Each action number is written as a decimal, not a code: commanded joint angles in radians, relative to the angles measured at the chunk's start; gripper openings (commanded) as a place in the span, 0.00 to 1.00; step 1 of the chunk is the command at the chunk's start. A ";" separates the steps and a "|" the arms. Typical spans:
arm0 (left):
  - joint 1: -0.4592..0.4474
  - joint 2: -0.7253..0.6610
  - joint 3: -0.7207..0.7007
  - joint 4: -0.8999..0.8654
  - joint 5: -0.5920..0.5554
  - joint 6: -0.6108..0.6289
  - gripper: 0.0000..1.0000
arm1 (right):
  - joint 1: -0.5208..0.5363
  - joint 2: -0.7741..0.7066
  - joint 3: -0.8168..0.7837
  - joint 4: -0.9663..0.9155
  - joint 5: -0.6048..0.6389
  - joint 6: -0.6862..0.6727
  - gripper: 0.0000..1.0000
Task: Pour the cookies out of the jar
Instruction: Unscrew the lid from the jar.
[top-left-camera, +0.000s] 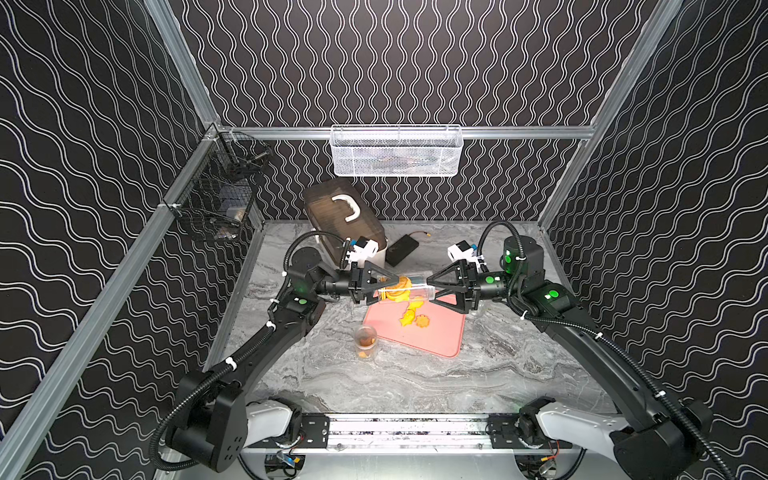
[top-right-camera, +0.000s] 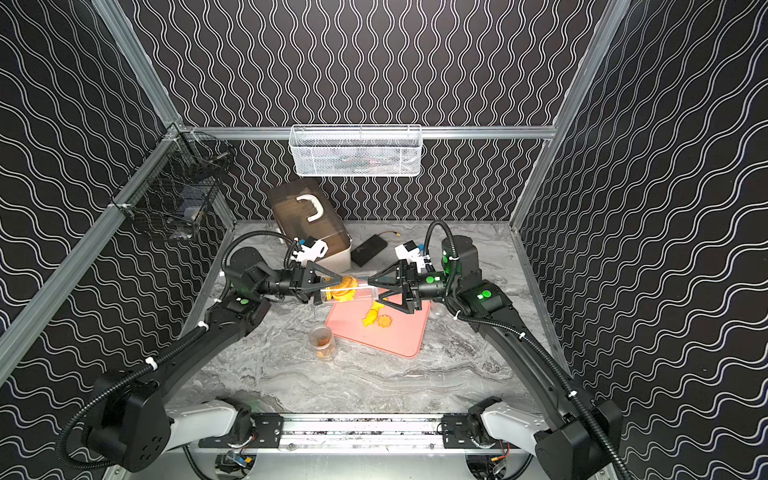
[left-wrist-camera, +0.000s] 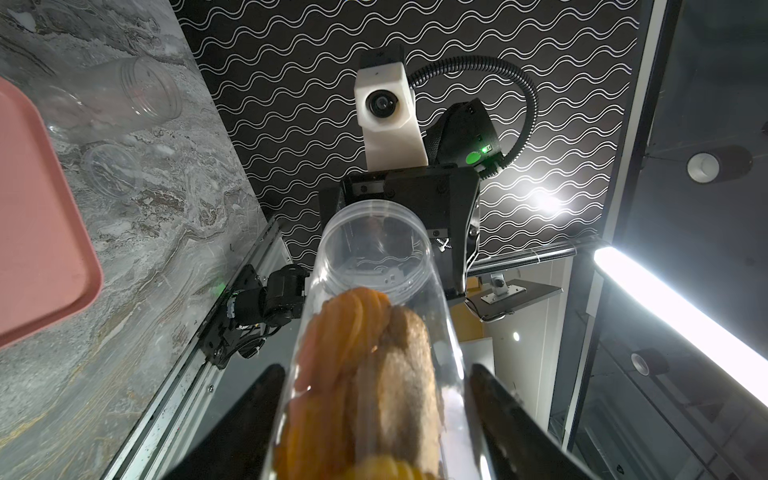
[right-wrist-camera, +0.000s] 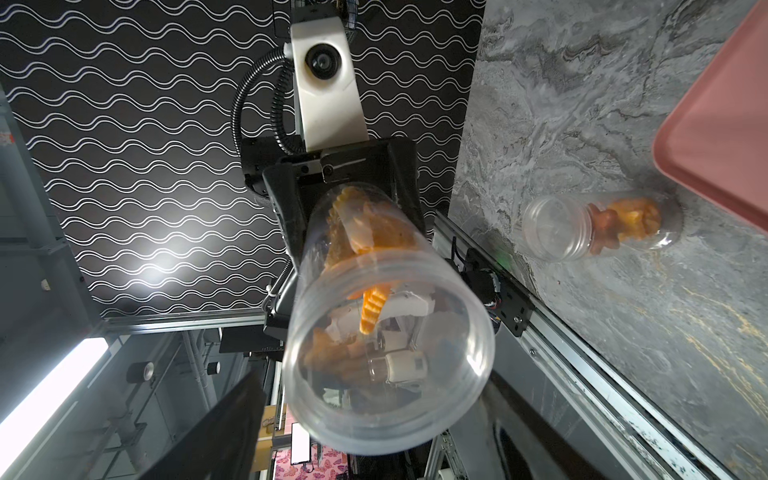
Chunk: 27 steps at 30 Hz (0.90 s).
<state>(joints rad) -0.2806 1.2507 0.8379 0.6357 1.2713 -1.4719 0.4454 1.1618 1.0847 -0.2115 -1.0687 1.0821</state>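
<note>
While the left gripper pinches the base of the jar, level above the pink tray with cookies bunched inside, the right gripper stands spread astride its mouth, so the pour has yet to start and next needs the lid taken off.

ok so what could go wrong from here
1. The cookies are bunched at the end of the jar held by the left gripper, and the jar looks almost level, so they may stay stuck inside.
2. The right gripper straddles the other end, jaws open; closing there could twist the jar, or pulling the lid off could send cookies past the pink tray.
</note>
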 joint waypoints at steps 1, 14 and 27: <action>0.001 -0.007 0.012 0.068 0.013 -0.029 0.69 | 0.003 -0.001 -0.009 0.059 -0.016 0.021 0.80; 0.002 -0.011 0.007 0.098 0.012 -0.049 0.69 | 0.003 0.010 -0.044 0.210 -0.042 0.119 0.75; 0.000 -0.016 0.006 0.102 0.016 -0.056 0.69 | 0.003 0.018 -0.025 0.221 -0.041 0.130 0.70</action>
<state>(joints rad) -0.2806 1.2407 0.8387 0.6865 1.2713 -1.5013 0.4458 1.1805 1.0542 -0.0452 -1.0973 1.1938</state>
